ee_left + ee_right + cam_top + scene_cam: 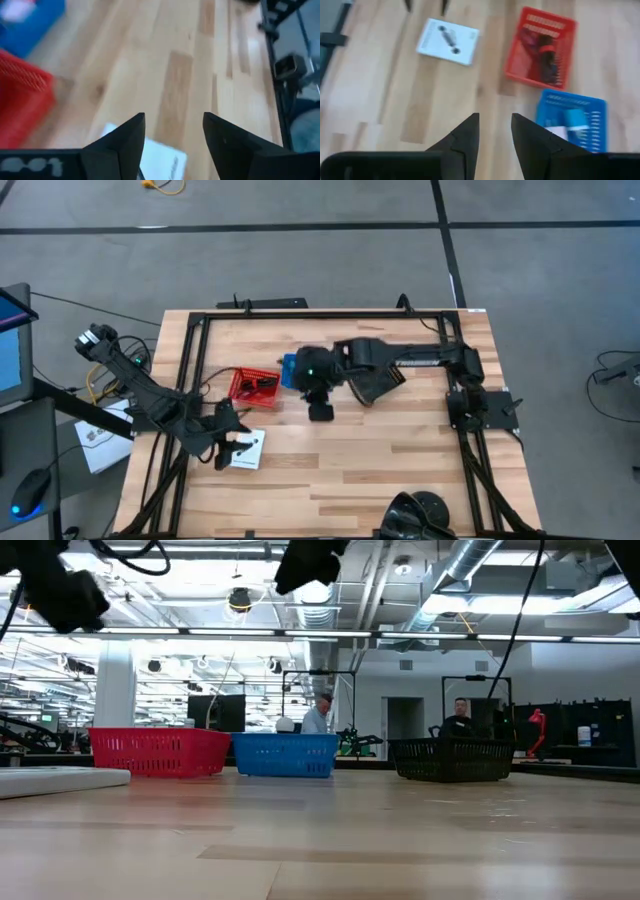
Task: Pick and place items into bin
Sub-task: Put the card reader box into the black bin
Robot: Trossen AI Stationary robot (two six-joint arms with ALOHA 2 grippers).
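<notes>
Your white card packet [245,450] lay flat on the surface [380,470], near the red basket [254,387], with the left pincer [235,446] spread just above it. Flat card might slide rather than lift. The right pincer [495,131] hovered spread over centre.

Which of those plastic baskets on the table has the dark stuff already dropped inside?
The red perforated basket. It holds dark red and black pieces, while the blue perforated basket beside it holds pale blue and white things.
</notes>
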